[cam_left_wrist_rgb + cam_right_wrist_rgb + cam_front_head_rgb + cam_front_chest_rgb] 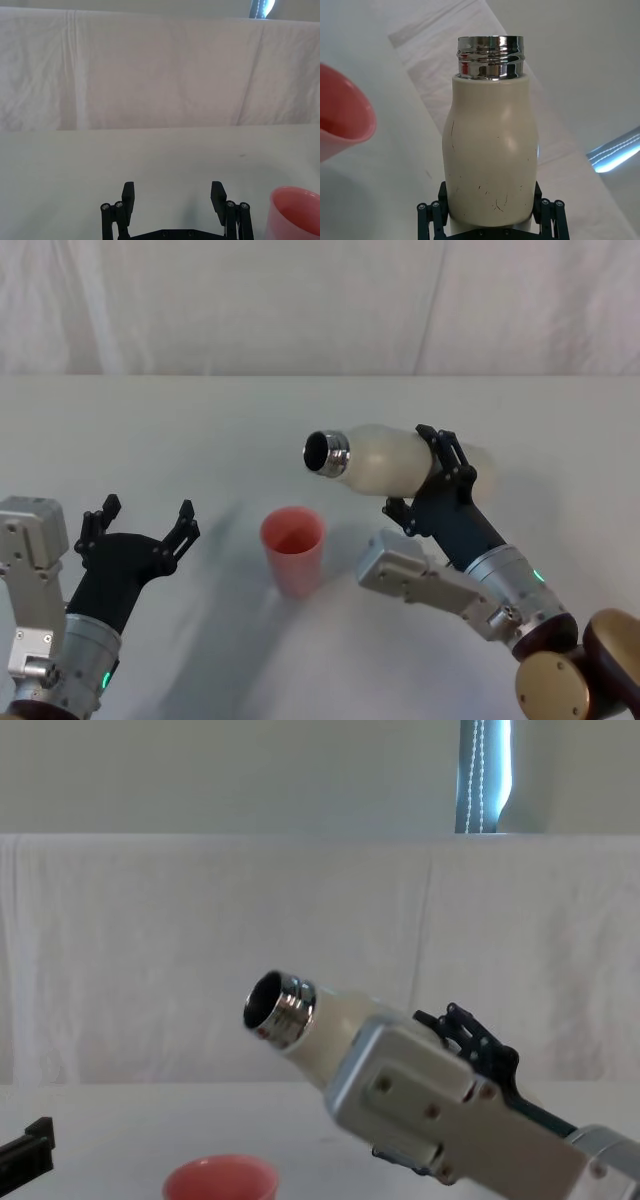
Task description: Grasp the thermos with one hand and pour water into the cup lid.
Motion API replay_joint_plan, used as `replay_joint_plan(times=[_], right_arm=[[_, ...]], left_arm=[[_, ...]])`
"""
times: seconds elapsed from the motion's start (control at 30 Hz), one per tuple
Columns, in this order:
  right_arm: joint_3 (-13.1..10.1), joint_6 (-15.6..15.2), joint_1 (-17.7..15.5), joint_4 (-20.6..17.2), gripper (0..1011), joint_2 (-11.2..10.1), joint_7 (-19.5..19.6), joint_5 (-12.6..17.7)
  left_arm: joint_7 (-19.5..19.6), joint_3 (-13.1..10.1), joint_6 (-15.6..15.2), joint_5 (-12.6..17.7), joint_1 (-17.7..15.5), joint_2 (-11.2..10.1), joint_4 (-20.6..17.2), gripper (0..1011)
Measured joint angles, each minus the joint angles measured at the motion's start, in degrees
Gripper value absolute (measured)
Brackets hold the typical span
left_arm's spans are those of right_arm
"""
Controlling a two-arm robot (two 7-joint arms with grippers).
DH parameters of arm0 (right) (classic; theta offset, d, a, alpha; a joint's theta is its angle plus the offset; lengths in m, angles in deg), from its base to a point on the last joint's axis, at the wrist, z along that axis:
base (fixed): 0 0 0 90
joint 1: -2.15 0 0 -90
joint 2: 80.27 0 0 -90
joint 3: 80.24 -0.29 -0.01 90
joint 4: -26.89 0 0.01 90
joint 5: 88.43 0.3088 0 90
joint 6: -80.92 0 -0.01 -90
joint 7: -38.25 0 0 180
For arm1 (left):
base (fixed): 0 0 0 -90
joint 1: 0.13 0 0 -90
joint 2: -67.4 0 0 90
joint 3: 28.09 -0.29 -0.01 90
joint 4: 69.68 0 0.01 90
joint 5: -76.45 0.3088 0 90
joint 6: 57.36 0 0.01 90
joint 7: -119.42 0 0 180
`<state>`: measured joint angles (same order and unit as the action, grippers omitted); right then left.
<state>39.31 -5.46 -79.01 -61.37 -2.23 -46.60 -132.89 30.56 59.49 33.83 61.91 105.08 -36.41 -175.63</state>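
The right gripper (432,472), jaws clamped on the smooth, rigid, probably slippery thermos (385,460) at mid-body, holds it tipped at frame centre above the cup lid, while the left gripper (140,524) idles spread lower left.

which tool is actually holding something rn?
The right tool, clamped on the tilted thermos above the cup lid. The left tool is open, empty, low at the left.
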Motion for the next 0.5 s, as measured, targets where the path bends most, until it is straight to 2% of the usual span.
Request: replay_joint_plan(times=[0.27, 0.5], right_arm=[[2.1, -1.0, 1.1, 1.6, 947, -1.0, 2.7, -5.5], [3.5, -1.8, 2.0, 2.4, 947, -1.7, 3.6, -8.6]], left_arm=[[0.0, 0.0, 0.0, 0.0, 0.0, 0.0, 0.0, 1001], [0.0, 0.0, 0.0, 0.0, 0.0, 0.0, 0.0, 1001]])
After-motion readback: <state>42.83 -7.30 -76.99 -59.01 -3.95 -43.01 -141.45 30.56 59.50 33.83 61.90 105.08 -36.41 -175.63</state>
